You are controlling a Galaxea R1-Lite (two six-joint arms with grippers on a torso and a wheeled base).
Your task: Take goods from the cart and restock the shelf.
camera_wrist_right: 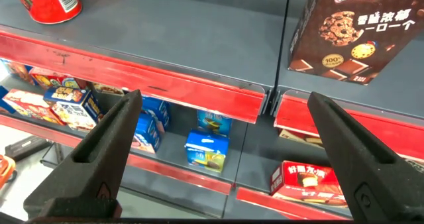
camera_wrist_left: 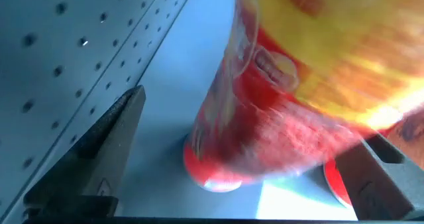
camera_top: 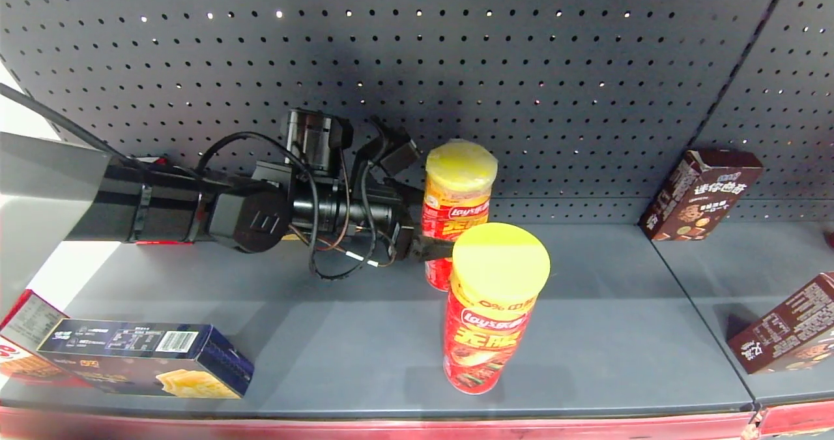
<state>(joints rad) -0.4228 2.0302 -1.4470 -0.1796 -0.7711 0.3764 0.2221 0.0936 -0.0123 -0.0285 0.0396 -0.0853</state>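
Two red chip cans with yellow lids stand upright on the grey shelf (camera_top: 326, 336). The rear can (camera_top: 456, 199) is close to the pegboard; the front can (camera_top: 495, 309) is nearer the shelf edge. My left gripper (camera_top: 430, 231) reaches in from the left, open, with its fingers on either side of the rear can. In the left wrist view this can (camera_wrist_left: 278, 98) sits between the fingers of the left gripper (camera_wrist_left: 252, 118), and a gap shows beside one finger (camera_wrist_left: 106, 151). My right gripper (camera_wrist_right: 224, 99) hangs open and holds nothing, in front of the shelf's red edge (camera_wrist_right: 165, 75).
A dark blue box (camera_top: 150, 358) and a red box (camera_top: 19, 342) lie at the shelf's front left. Two brown cookie boxes (camera_top: 700, 195) (camera_top: 788, 326) are on the bay to the right. The pegboard (camera_top: 521, 68) backs the shelf. Several boxes (camera_wrist_right: 209, 148) fill the lower shelves.
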